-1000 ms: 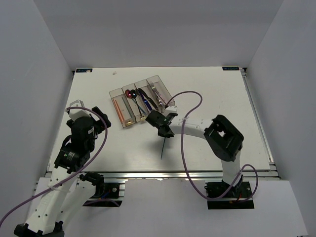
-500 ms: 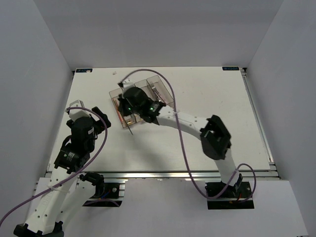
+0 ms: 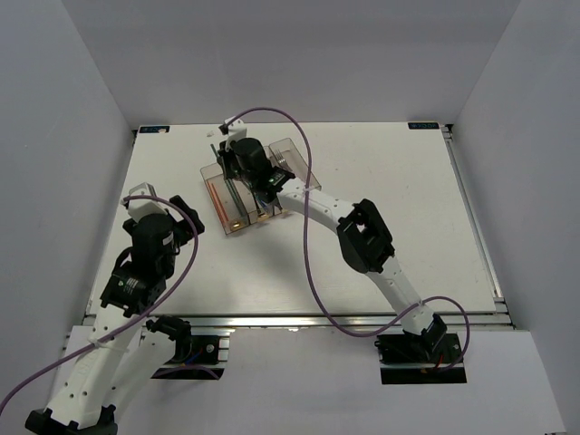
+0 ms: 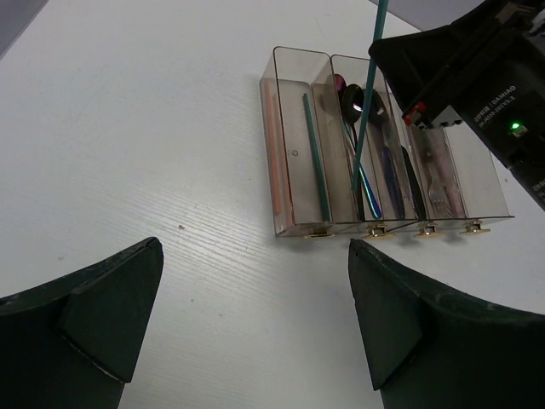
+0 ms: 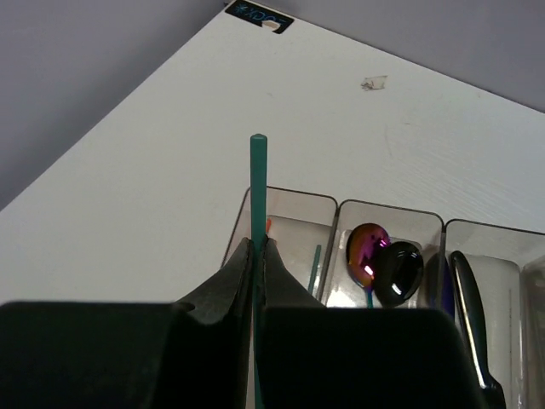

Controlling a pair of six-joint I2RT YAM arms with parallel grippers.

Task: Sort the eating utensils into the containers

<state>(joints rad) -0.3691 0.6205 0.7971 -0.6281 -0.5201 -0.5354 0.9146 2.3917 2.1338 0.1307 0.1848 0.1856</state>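
Note:
The four joined clear-grey containers (image 3: 296, 156) sit at the table's middle rear. In the left wrist view the leftmost bin (image 4: 294, 162) holds orange chopsticks and one teal chopstick (image 4: 317, 162). The bins to its right hold spoons (image 4: 351, 92), knives (image 4: 390, 170) and forks (image 4: 438, 170). My right gripper (image 3: 228, 160) hovers over the bins' left part, shut on a teal chopstick (image 5: 258, 183). That chopstick (image 4: 366, 102) hangs steeply, its lower end over the wall between the first two bins. My left gripper (image 4: 255, 315) is open and empty, over bare table short of the bins.
Small yellowish tags (image 4: 319, 232) mark the bins' near ends. The right arm's purple cable (image 3: 304, 195) loops over the table behind the bins. White walls stand close on the left, right and rear.
My right arm has swung from the table's middle back and somewhat left over the bins, carrying the teal chopstick. The left arm has not moved.

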